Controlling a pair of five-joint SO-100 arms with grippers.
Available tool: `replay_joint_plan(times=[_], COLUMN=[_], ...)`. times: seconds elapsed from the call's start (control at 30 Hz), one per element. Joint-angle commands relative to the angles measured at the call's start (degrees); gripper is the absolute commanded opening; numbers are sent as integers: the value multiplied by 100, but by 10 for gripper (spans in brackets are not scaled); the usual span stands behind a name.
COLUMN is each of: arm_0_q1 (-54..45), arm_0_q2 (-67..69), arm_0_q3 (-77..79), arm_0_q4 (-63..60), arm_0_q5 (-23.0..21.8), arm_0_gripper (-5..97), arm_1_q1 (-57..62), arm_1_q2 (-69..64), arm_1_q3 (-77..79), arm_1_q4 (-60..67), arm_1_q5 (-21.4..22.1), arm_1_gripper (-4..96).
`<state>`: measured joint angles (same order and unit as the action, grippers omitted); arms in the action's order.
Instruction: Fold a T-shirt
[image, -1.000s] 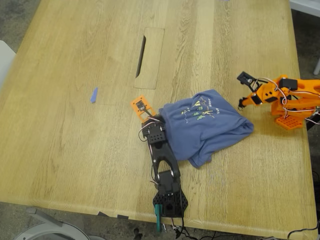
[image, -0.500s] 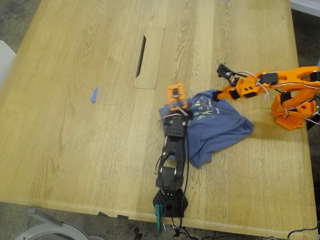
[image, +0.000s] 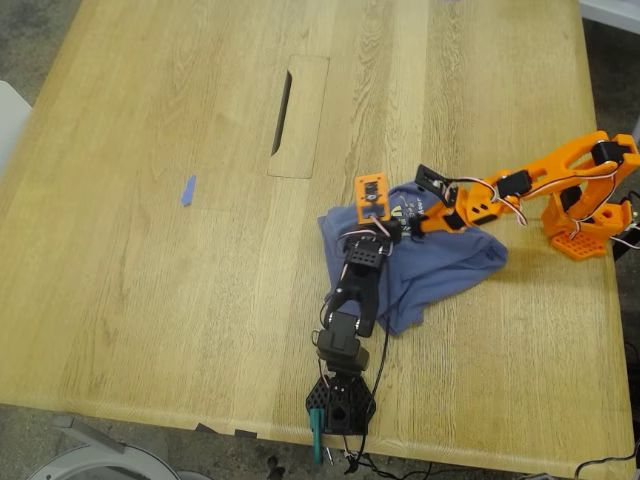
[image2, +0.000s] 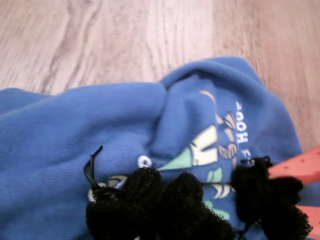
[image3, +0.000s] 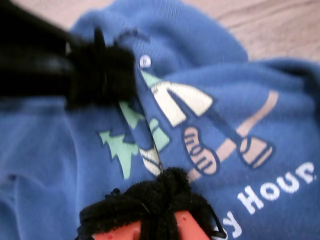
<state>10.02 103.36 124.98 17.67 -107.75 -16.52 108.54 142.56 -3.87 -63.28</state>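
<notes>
The slate-blue T-shirt (image: 440, 262) lies crumpled on the wooden table (image: 150, 290), right of centre in the exterior view, its cartoon print and white lettering facing up. My first gripper (image: 382, 212), on the black arm with an orange jaw, rests open on the shirt's near-left part beside the print. Its foam pads (image2: 150, 200) press the cloth (image2: 100, 130). My second gripper (image: 425, 200), on the orange arm, reaches in from the exterior view's right and stands open over the print (image3: 180, 105). One foam-tipped finger (image3: 160, 200) touches the shirt (image3: 260, 85).
A tiny blue scrap (image: 188, 190) lies at the exterior view's left. A long slot (image: 283, 112) is cut into the table further back. The orange arm's base (image: 580, 235) sits by the table's right edge in that view, the black arm's base (image: 340, 402) by the near edge.
The black arm swung from the shirt's left edge onto the cloth near the print. The orange arm stretched out from its base and came down over the print. The shirt bunched slightly.
</notes>
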Motion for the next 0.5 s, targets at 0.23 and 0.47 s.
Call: replay_joint_plan(times=[0.23,0.47], arm_0_q1=[-1521,-2320], arm_0_q2=[308,615], arm_0_q3=[387,466], arm_0_q4=[-457,-431], arm_0_q5=[-44,-53], arm_0_gripper=[37,37], arm_1_q1=[-360,-352], arm_1_q2=[1134,2646], arm_1_q3=[1239,2171], arm_1_q4=[220,1125], arm_1_q5=[176,220], arm_1_gripper=[0,0])
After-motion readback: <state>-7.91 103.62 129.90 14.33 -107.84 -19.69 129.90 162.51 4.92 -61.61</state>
